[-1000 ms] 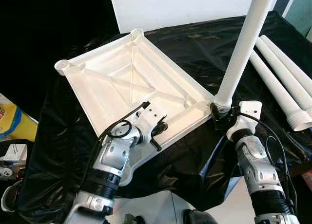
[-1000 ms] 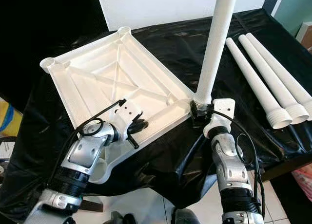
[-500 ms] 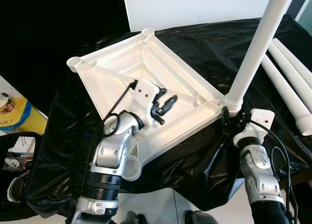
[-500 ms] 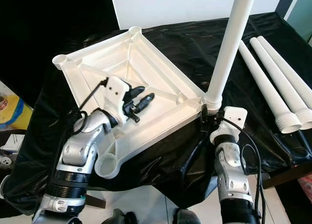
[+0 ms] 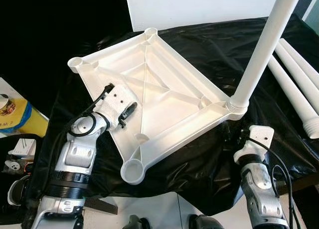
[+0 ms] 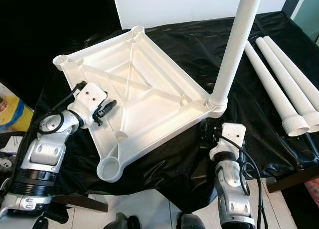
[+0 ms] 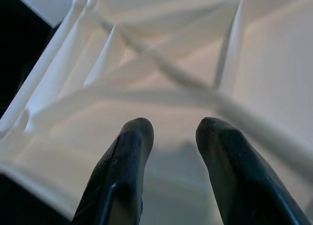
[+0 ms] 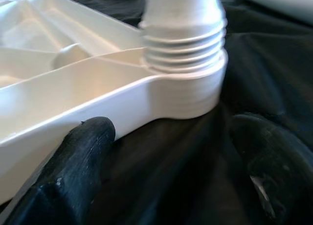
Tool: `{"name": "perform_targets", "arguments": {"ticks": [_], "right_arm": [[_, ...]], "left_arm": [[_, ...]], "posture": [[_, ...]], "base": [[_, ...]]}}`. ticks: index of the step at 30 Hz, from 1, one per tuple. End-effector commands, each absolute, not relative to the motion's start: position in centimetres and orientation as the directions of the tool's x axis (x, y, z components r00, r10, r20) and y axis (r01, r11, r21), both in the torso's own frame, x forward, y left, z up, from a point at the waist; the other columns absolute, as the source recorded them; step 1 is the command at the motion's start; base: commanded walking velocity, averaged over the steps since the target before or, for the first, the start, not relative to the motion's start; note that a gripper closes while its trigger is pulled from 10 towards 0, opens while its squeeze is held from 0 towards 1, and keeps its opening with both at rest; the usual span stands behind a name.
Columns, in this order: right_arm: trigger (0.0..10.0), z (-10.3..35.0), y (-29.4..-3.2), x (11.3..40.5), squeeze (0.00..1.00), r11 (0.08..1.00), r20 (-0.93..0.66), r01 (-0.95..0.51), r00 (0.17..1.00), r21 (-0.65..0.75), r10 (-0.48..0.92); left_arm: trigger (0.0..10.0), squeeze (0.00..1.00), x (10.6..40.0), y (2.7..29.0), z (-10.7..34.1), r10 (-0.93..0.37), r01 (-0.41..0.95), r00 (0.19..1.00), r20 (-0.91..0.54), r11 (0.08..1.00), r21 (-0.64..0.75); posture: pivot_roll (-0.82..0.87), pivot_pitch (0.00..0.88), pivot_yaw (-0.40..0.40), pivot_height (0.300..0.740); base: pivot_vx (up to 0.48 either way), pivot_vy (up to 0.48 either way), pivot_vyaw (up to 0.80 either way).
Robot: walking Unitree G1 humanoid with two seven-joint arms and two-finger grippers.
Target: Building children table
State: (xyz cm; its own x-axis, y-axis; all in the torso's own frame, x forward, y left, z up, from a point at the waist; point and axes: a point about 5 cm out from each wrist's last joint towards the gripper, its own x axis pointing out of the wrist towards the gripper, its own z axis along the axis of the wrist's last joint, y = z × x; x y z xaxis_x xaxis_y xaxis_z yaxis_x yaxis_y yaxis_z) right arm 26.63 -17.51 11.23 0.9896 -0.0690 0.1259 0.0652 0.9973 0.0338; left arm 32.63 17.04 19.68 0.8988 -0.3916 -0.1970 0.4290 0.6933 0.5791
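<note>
The white tabletop (image 5: 164, 79) lies upside down on the black-covered table. One white leg (image 5: 260, 52) stands upright in its right corner socket (image 8: 183, 63). Three other corner sockets (image 5: 133, 170) stand empty. My left gripper (image 5: 128, 110) hovers over the tabletop's left edge, its fingers (image 7: 129, 151) open above the ribs and holding nothing. My right gripper (image 8: 171, 161) sits open just in front of the leg's threaded base, apart from it. The right wrist (image 5: 259, 137) is below that corner.
Loose white legs (image 6: 279, 84) lie side by side on the black cover at the right. A white board (image 5: 199, 5) stands behind the table. A yellow bag (image 5: 15, 119) and small items sit on the floor at the left. The table's near edge drops to the floor.
My left gripper has swung from the tabletop's middle to its left edge. My right gripper has let go of the leg's base and drawn back toward me; the leg stays upright.
</note>
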Motion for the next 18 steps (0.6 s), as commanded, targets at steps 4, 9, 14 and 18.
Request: {"name": "perform_targets", "arguments": {"ticks": [4,9,14,18], "right_arm": [[10.0,11.1,-16.7,26.8,0.00,0.999,0.104,0.030,0.994,0.036,-0.034],[10.0,11.4,-16.5,27.7,0.00,0.999,0.088,0.009,0.996,0.037,-0.012],[10.0,11.5,-16.7,28.6,0.00,1.000,0.065,-0.012,0.998,0.009,0.012],[10.0,11.6,-16.7,28.9,0.00,1.000,0.060,-0.025,0.998,-0.007,0.025]], "left_arm": [[10.0,0.00,31.4,17.9,18.8,-0.414,0.506,0.861,-0.296,0.645,0.572],[10.0,0.00,29.0,17.1,17.2,-0.537,0.691,0.721,-0.438,0.505,0.518],[10.0,0.00,27.7,16.6,16.3,-0.579,0.768,0.639,-0.507,0.445,0.460],[10.0,0.00,27.2,16.5,15.9,-0.582,0.793,0.608,-0.540,0.410,0.451]], "posture": [[-0.12,0.166,0.058,0.740],[-0.12,0.169,0.057,0.740],[-0.11,0.173,0.052,0.740],[-0.11,0.173,0.052,0.740]], "base": [[0.000,0.000,0.00],[0.000,0.000,0.00],[0.000,0.000,0.00],[0.000,0.000,0.00]]}}
